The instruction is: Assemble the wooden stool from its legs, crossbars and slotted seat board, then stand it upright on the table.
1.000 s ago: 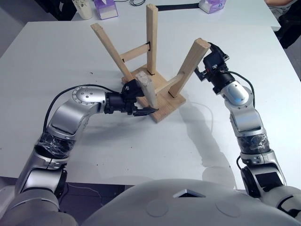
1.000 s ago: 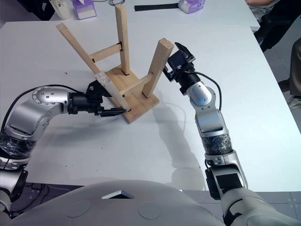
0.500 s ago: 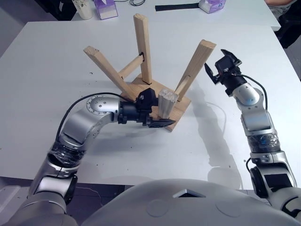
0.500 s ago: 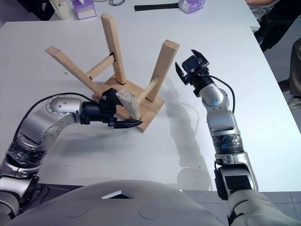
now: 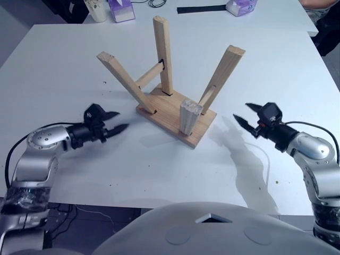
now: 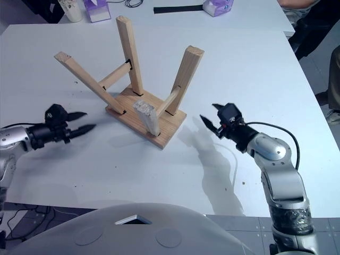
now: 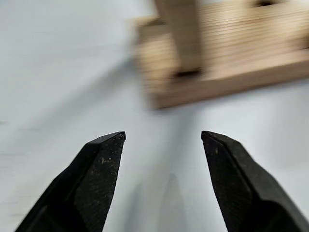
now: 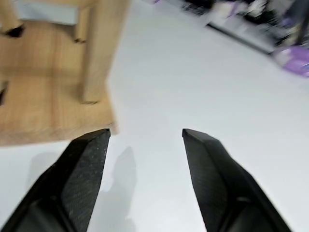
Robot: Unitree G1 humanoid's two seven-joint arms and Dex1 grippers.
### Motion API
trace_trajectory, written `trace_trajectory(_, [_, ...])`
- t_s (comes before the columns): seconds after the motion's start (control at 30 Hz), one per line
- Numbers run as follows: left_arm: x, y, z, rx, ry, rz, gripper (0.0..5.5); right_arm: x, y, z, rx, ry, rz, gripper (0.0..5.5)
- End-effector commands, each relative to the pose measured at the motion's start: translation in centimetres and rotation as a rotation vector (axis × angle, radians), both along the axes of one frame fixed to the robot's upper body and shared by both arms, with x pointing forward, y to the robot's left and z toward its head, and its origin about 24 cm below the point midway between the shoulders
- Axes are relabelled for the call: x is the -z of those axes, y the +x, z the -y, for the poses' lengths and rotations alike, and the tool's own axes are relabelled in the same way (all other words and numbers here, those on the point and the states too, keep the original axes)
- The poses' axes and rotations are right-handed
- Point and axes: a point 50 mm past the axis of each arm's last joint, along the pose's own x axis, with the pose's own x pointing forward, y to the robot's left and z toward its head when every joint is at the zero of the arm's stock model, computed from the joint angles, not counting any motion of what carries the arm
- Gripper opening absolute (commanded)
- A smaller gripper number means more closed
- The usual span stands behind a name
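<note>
Stool (image 5: 175, 114) sits upside down mid-table (image 5: 58, 64), seat board flat, legs up. Left gripper (image 5: 121, 120) spread open, empty, well left of it; right gripper (image 5: 241, 111) spread open, empty, near its right side.

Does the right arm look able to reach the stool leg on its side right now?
Probably yes: the right tool is open, and only bare table lies between it and that leg.

A white table (image 5: 58, 69) extended under the left tool (image 5: 121, 120) and right tool (image 5: 241, 111). Well beyond the left tool stood a pale cup (image 5: 95, 9) beside a purple box (image 5: 119, 9). Well beyond the right tool lay a purple-white packet (image 5: 241, 6), a black strip (image 5: 201, 8) beside it.
</note>
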Motion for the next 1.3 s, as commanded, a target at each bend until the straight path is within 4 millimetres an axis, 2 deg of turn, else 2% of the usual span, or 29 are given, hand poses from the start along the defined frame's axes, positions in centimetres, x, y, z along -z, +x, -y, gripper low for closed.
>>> trace_trajectory(0.03, [0.5, 3.3, 0.0, -0.075, 0.057, 0.153, 2.97, 1.7, -1.1, -0.3, -0.095, -0.076, -0.126, 2.8])
trace_trajectory(0.17, [2.1, 5.4, 0.6, -0.078, 0.134, 0.208, 2.97, 3.2, -0.7, -1.4, -0.133, -0.112, -0.133, 2.8])
trace_trajectory(0.27, [4.0, 5.8, 1.5, 0.006, 0.213, 0.19, 2.97, 4.1, -0.7, -2.7, -0.146, -0.101, -0.133, 2.8])
trace_trajectory(0.43, [7.1, 3.2, 2.7, 0.176, 0.212, 0.109, 2.97, 5.0, -1.0, -4.0, -0.184, -0.108, -0.123, 2.8])
trace_trajectory(0.53, [7.8, 1.2, 4.0, 0.28, 0.131, 0.08, 2.97, 5.2, -1.0, -3.9, -0.178, -0.121, -0.114, 2.8])
trace_trajectory(0.63, [7.6, -0.4, 5.0, 0.309, 0.048, 0.076, 2.97, 5.4, -0.6, -3.4, -0.173, -0.132, -0.107, 2.8])
trace_trajectory(0.77, [6.3, -1.9, 5.6, 0.275, -0.034, 0.087, 2.97, 4.7, 0.2, -2.4, -0.183, -0.163, -0.083, 2.8])
trace_trajectory(1.0, [4.9, -4.2, 6.4, 0.253, -0.092, 0.06, 2.97, 3.8, 1.1, 0.1, -0.191, -0.237, -0.068, 2.8])
trace_trajectory(1.3, [3.9, -3.9, 4.9, 0.139, -0.077, 0.098, 2.97, 3.2, 1.8, 1.7, -0.186, -0.28, -0.047, 2.8])
